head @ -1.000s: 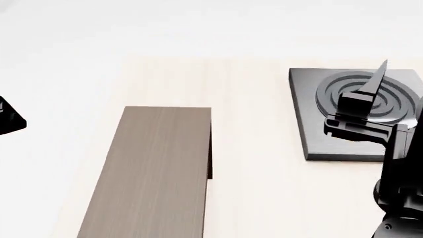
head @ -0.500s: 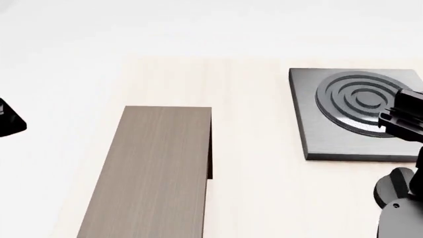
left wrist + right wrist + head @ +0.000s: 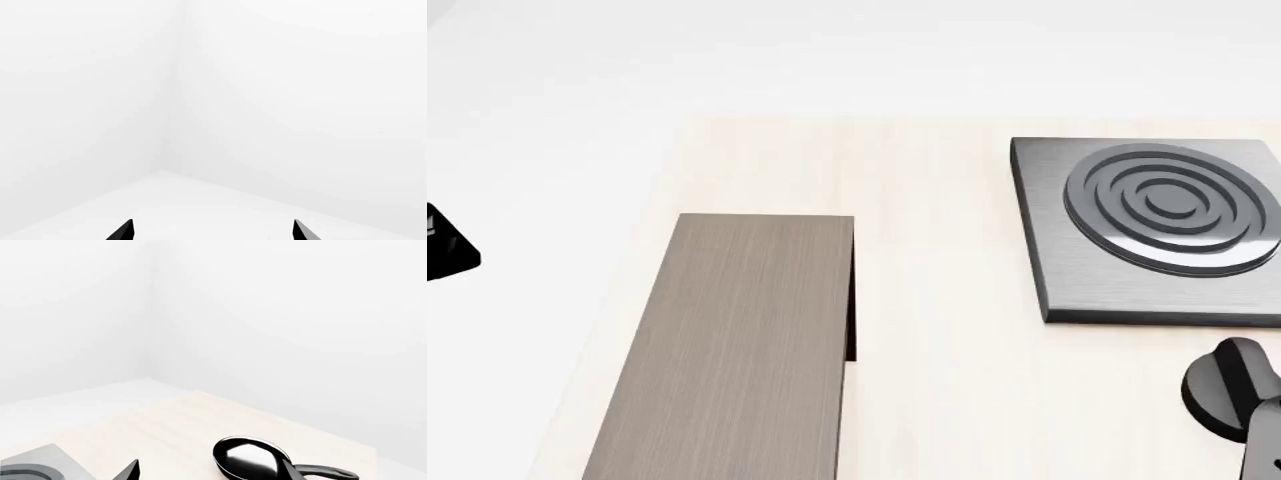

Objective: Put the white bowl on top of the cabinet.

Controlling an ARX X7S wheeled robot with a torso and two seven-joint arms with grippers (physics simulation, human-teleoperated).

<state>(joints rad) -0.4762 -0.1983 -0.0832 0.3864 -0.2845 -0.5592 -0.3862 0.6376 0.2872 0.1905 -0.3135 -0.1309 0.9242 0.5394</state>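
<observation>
The white bowl is out of view in every frame. The cabinet (image 3: pixel 747 350) is a long box with a grey-brown wood-grain top, lying on the pale table left of centre in the head view. Neither gripper is near it. My left gripper (image 3: pixel 212 232) is open; only its two dark fingertips (image 3: pixel 124 231) show, against blank white walls, with nothing between them. My right gripper (image 3: pixel 210 472) is open too, its fingertips (image 3: pixel 129 471) wide apart above the table and holding nothing.
A square dark-grey stove plate (image 3: pixel 1154 225) with concentric rings lies at the table's right; its corner (image 3: pixel 33 465) shows in the right wrist view. A black frying pan (image 3: pixel 253 460) sits beyond the right gripper. A right arm joint (image 3: pixel 1228 385) shows bottom right, a left arm part (image 3: pixel 447 245) at the left edge.
My right arm has pulled back from over the stove plate toward the lower right, and its gripper has left the head view. The left arm has stayed put.
</observation>
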